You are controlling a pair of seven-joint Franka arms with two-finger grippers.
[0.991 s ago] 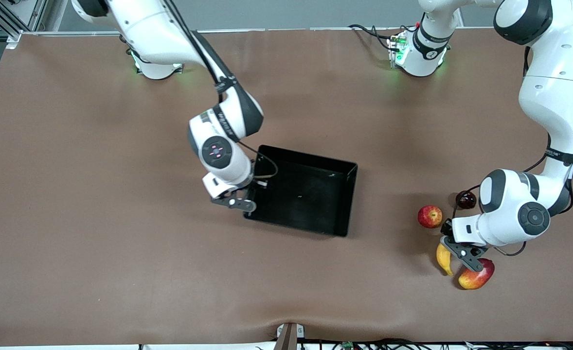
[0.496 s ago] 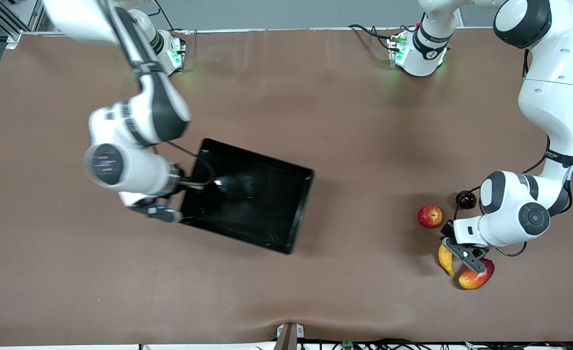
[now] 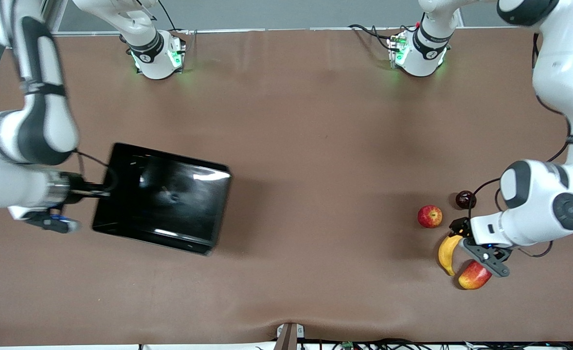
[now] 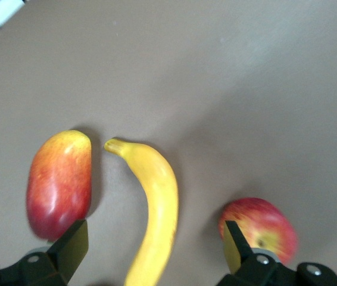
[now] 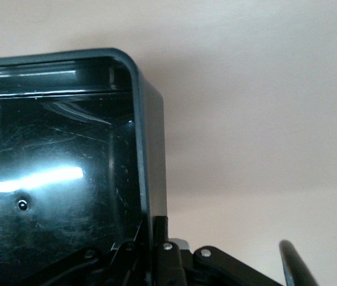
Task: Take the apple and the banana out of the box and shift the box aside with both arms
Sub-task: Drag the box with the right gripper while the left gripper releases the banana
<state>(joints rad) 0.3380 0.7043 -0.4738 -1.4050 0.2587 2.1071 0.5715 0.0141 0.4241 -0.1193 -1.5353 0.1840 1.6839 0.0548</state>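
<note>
Front view: nearest the camera, toward the left arm's end of the table point(image 3: 315, 272), lie the mango point(image 3: 474, 275) and banana point(image 3: 446, 253), and the left gripper point(image 3: 481, 250) hangs over them with fingers spread wide. Slightly farther sit the apple point(image 3: 429, 216) and a dark red fruit point(image 3: 465, 199). Toward the right arm's end, the right gripper point(image 3: 80, 189) clamps the wall of the box point(image 3: 162, 198).

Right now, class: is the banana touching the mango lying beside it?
Apart. The left wrist view shows a strip of bare table between the banana and the mango along their whole length.
</note>
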